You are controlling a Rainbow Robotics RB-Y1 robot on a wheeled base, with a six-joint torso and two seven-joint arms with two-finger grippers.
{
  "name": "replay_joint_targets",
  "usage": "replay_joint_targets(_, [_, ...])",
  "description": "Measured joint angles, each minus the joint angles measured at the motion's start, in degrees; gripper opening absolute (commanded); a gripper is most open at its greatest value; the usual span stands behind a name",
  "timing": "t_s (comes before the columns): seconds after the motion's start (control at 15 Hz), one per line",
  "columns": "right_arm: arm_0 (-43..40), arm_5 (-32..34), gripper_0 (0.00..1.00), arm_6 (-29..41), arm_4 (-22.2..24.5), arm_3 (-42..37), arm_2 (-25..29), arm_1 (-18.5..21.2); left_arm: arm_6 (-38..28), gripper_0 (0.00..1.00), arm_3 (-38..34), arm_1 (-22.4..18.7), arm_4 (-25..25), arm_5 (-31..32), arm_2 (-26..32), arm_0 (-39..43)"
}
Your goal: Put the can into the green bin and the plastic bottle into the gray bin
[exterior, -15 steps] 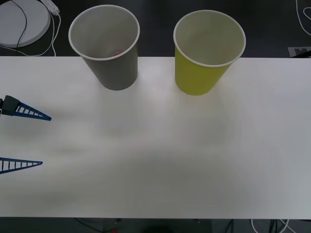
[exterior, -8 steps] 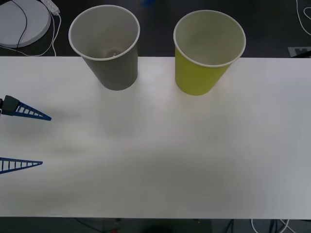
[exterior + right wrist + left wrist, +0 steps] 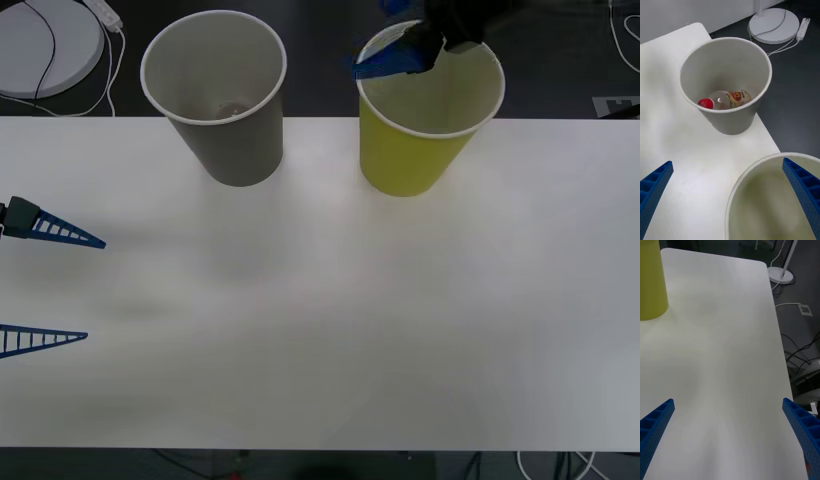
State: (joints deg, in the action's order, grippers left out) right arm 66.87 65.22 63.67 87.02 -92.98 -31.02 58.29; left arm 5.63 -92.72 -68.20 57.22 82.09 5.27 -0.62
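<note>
The gray bin (image 3: 214, 95) stands at the table's back left, and the plastic bottle (image 3: 724, 99) lies on its side in the bottom, red cap showing. To its right stands the green bin (image 3: 430, 110), whose rim (image 3: 752, 168) is close under my right wrist camera. My right gripper (image 3: 395, 40) hovers open above the green bin's back left rim, nothing between its fingers (image 3: 801, 180). My left gripper (image 3: 95, 290) rests open over the table's far left edge. The can is out of view.
The white table (image 3: 320, 320) stretches in front of both bins. Behind its far edge on the dark floor sit a round white base (image 3: 45, 45) and cables. In the left wrist view the green bin (image 3: 651, 281) stands far from the left gripper (image 3: 727, 401).
My right gripper has come into the front view from the far side and now hangs over the green bin's rim. The left arm and both bins have not moved.
</note>
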Motion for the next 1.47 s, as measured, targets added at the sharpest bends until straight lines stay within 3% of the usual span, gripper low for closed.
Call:
replay_joint_targets(0.33, [-17.8,0.0,1.0,-3.0,-1.1,-17.5,12.2,5.5,0.0,1.0,0.0,0.0,0.0,0.0,0.0,0.0])
replay_joint_targets(0.53, [-28.4,0.0,1.0,-9.2,-3.4,-24.1,19.6,6.9,0.0,1.0,0.0,0.0,0.0,0.0,0.0,0.0])
replay_joint_targets(0.8, [-41.2,0.0,1.0,-22.3,-9.8,-27.1,26.8,8.2,0.0,1.0,0.0,0.0,0.0,0.0,0.0,0.0])
replay_joint_targets(1.2, [-56.0,0.1,1.0,-38.8,-14.1,-27.5,34.4,8.7,0.0,1.0,0.0,0.0,0.0,0.0,0.0,0.0])
replay_joint_targets(1.47, [-62.4,5.4,1.0,-48.0,-19.3,-23.8,39.2,8.4,0.0,1.0,0.0,0.0,0.0,0.0,0.0,0.0])
